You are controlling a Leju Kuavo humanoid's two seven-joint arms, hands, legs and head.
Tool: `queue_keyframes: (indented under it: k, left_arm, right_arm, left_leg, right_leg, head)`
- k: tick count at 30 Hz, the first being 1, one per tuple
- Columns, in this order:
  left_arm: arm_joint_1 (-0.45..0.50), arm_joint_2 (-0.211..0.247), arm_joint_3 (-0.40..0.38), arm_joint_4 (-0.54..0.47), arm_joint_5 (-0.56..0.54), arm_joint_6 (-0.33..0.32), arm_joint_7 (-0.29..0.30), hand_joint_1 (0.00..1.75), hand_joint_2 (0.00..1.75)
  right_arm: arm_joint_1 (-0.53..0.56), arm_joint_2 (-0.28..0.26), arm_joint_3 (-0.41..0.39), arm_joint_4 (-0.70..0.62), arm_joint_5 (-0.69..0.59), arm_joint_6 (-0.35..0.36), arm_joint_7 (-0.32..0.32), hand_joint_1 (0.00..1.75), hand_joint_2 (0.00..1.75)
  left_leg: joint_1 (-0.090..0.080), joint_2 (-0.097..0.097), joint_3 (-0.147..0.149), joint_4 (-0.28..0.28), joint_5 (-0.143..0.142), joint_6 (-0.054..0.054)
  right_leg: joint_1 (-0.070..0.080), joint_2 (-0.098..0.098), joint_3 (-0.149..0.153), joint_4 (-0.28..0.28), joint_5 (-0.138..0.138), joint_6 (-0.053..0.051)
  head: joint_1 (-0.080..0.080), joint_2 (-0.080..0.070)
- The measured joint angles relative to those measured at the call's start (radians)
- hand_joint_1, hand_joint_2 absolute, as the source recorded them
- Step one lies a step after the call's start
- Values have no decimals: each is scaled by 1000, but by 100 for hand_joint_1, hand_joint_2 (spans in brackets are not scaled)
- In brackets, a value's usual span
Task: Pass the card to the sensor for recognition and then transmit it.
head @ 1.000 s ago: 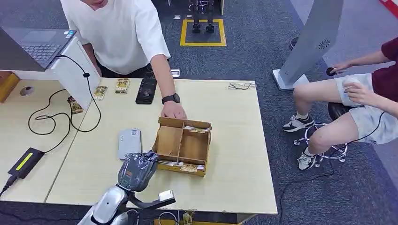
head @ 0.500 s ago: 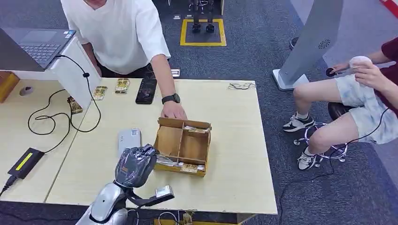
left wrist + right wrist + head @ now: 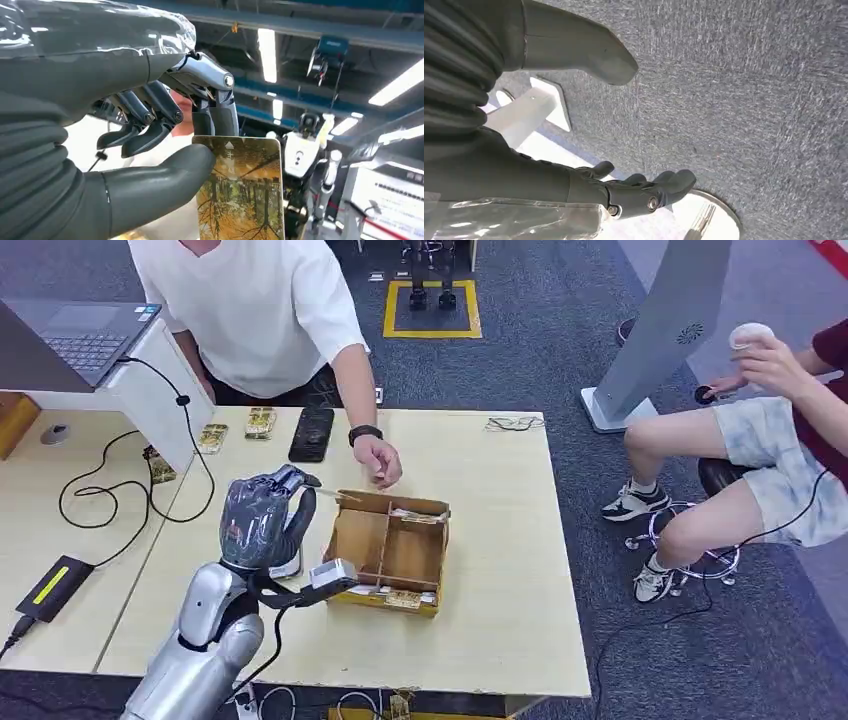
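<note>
On the pale tabletop, a brown cardboard tray divided into compartments sits near the middle, with cards lying in the narrow slots along its far and near edges while its two larger compartments look bare. Just left of the tray, the robot's left hand is raised above the tabletop, its silver arm rising from the lower left. The card, printed with a golden forest scene, is pinched at one upper corner between the thick grey thumb and the darker fingers above it, standing upright and well clear of the tray. In the head view its thin edge pokes out beyond the fingertips toward the person's hand hovering over the tray's far side. The right hand hangs over grey carpet, fingers loosely apart and holding nothing. A grey sensor pad lies flat beneath the raised hand.
</note>
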Motion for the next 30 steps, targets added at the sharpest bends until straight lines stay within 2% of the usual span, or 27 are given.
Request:
queue_keyframes:
  k: [8, 14, 18, 30]
  left_arm:
    - [-40, -8, 0, 1, 3, -11, 11, 175, 175]
    - [-145, -33, 0, 39, -24, -61, 87, 175, 175]
    - [-199, -53, 0, 91, -34, -79, 114, 175, 175]
    - [-242, -89, 0, 183, -19, -80, 132, 175, 175]
  right_arm:
    - [-4, -2, 14, 25, 0, -16, 6, 0, 175]
    - [-23, -8, 46, 59, 0, -30, 26, 0, 175]
    - [-34, -13, 65, 77, 0, -37, 36, 0, 175]
    - [-42, -21, 82, 101, -1, -41, 39, 0, 175]
  left_leg:
    - [0, 0, 0, 0, 0, 0]
    - [0, 0, 0, 0, 1, 0]
    - [0, 0, 0, 0, 1, 0]
    - [0, 0, 0, 0, 0, 0]
  right_leg:
    - [0, 0, -1, 0, 0, 0]
    - [0, 0, 0, 0, 0, 0]
    - [0, 0, 0, 0, 1, 0]
    - [0, 0, -1, 0, 0, 0]
  head:
    - [0, 0]
    - [0, 0]
    - [0, 0]
    - [0, 0]
